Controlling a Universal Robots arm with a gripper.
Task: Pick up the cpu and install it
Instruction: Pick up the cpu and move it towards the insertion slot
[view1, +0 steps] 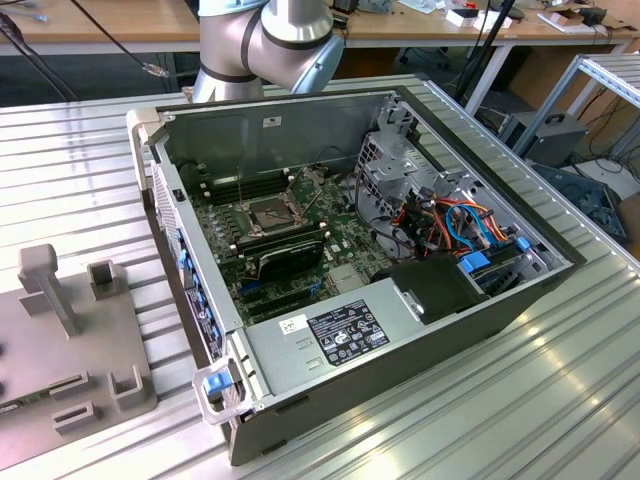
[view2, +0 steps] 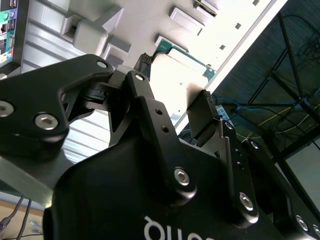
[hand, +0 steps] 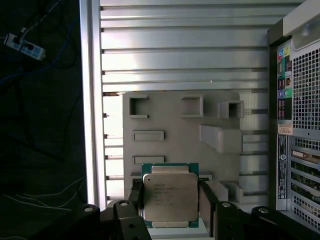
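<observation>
Closest to the lens in the second wrist view are the tool's (view2: 174, 85) black links, and between its fingers (hand: 205, 200) sits the cpu (hand: 170, 196). You have the tool closed on the cpu. The pads press two opposite edges of its green board, which leaves the silver-grey lid and the underside untouched and holds the chip flat, level with the table (hand: 175, 50). It hangs over one end of the grey fixture plate (hand: 170, 120), which lies between the table's edge and the rear panel of the computer case (view1: 420, 385). I judge it lifted rather than resting, though what lies beneath it is hidden. In the exterior view the socket (view1: 272, 212) sits on the motherboard (view1: 345, 225), well apart from the chip and behind the case wall. A black part (view1: 290, 255) lies just beside it, the power supply (view1: 330, 335) lines the case's edge, and the drive cage (view1: 395, 170) with its cables (view1: 460, 225) crowds the exterior view's right
</observation>
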